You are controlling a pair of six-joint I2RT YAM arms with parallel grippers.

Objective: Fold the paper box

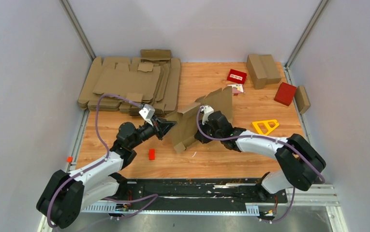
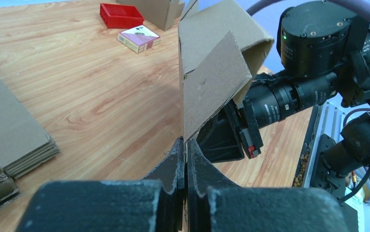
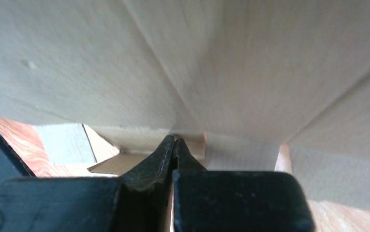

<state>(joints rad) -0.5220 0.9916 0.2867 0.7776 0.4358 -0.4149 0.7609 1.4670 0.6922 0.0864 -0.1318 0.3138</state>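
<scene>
The paper box [image 1: 207,108] is a brown cardboard blank, partly folded, standing tilted in the middle of the table with its lower edge on the wood. My left gripper [image 1: 167,126] is at its left flap. In the left wrist view the jaws [image 2: 186,142] are shut on the thin edge of the box [image 2: 212,82], which rises straight up from the tips. My right gripper [image 1: 203,133] reaches in from the right, partly hidden under the panels. In the right wrist view its jaws [image 3: 174,140] are shut, tips against a crease of the box [image 3: 221,63]; no cardboard shows between them.
A stack of flat cardboard blanks [image 1: 129,84] lies at the back left. Folded brown boxes [image 1: 262,70] and red boxes [image 1: 285,93] stand at the back right. A yellow triangular frame [image 1: 265,126] lies just behind the right arm, and a small red piece [image 1: 151,154] near the left arm.
</scene>
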